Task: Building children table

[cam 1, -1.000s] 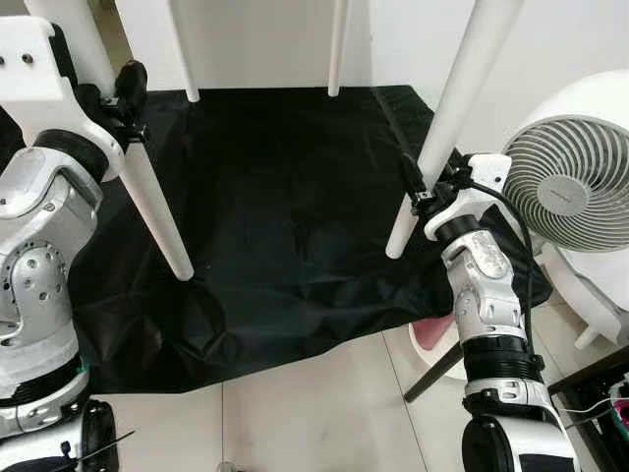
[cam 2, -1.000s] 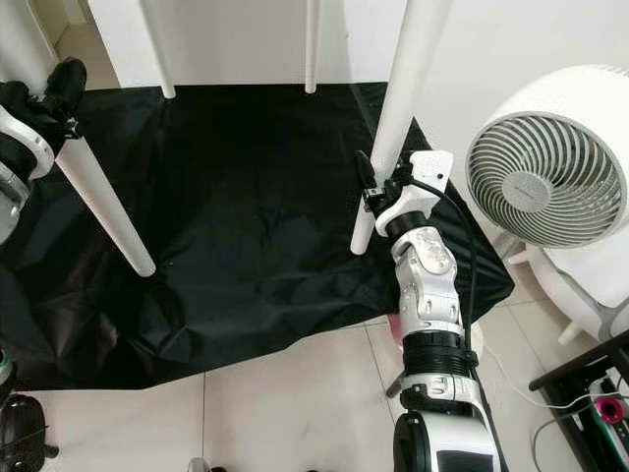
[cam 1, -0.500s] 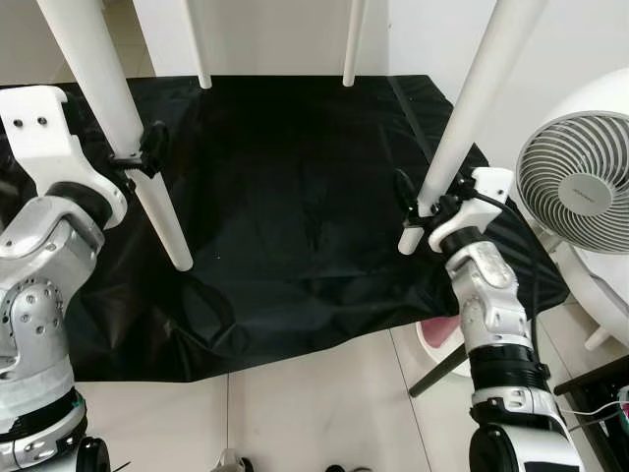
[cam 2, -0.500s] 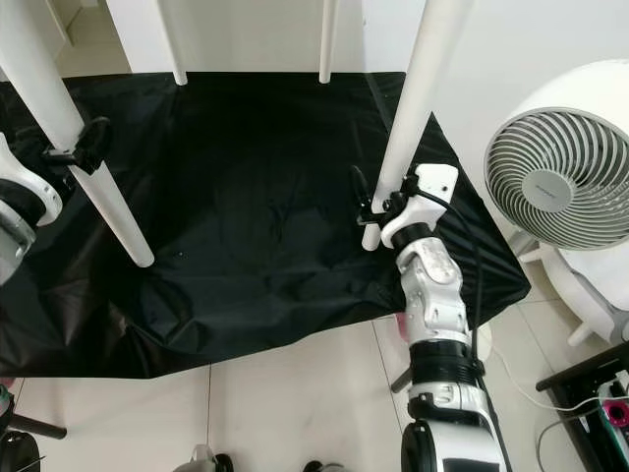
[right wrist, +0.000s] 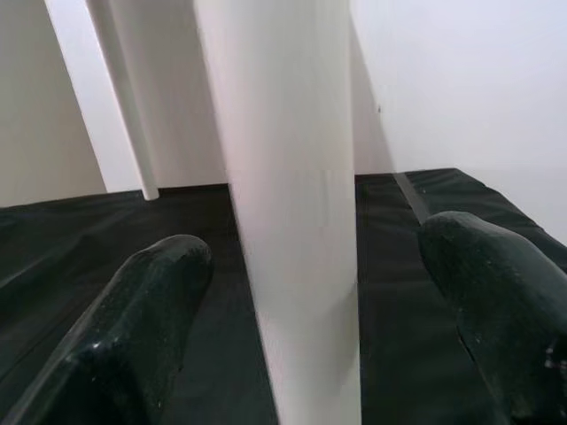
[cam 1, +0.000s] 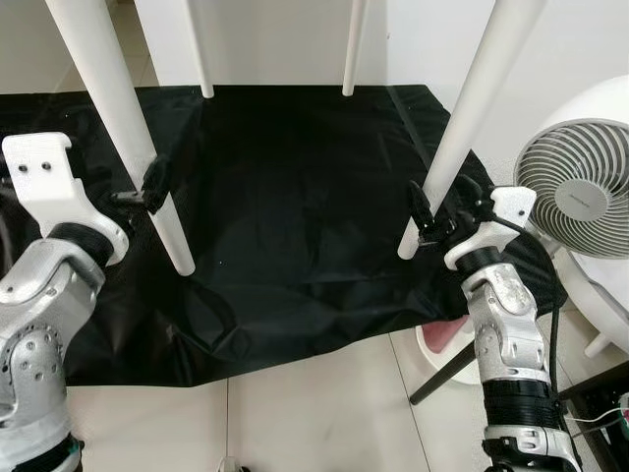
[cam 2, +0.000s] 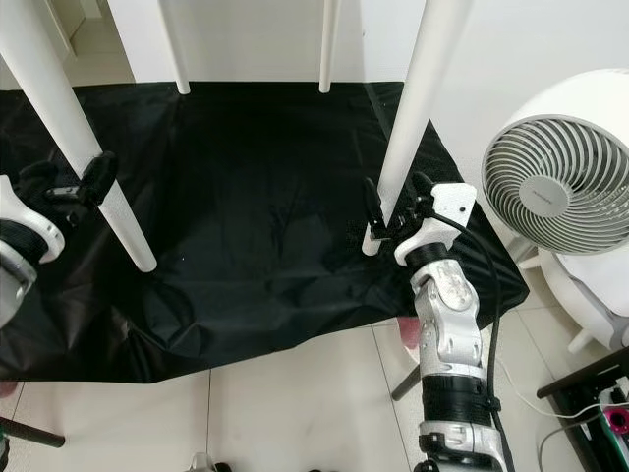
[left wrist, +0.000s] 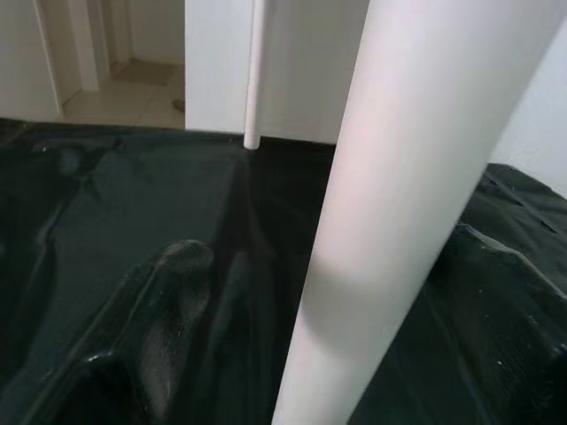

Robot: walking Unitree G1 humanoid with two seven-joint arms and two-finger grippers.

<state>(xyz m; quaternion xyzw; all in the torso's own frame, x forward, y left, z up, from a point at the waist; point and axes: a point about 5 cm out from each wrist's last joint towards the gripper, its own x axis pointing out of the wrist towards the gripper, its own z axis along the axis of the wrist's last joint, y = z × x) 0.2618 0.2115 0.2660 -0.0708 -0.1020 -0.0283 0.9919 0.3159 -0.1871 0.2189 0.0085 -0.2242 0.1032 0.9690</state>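
A white table stands on a black sheet (cam 1: 295, 197), with its top out of frame. My left gripper (cam 1: 152, 187) is at the front left leg (cam 1: 113, 108), well above its foot. In the left wrist view one black finger (left wrist: 173, 301) stands off that leg (left wrist: 399, 221) with a gap. My right gripper (cam 1: 442, 204) straddles the front right leg (cam 1: 472, 108) just above its foot. In the right wrist view both fingers (right wrist: 151, 301) sit apart from the leg (right wrist: 292, 221), so this gripper is open. Two rear legs (cam 1: 197, 49) stand at the sheet's far edge.
A large white fan (cam 1: 580, 197) stands close on the right, beside my right arm. A pink object (cam 1: 442, 339) and a dark slanted rod (cam 1: 437, 374) lie by the sheet's front right corner. Pale tiled floor (cam 1: 314, 413) runs along the front.
The whole view has shifted with the camera. My left gripper now sits lower along the front left leg, closer to the foot, which rests on the sheet.
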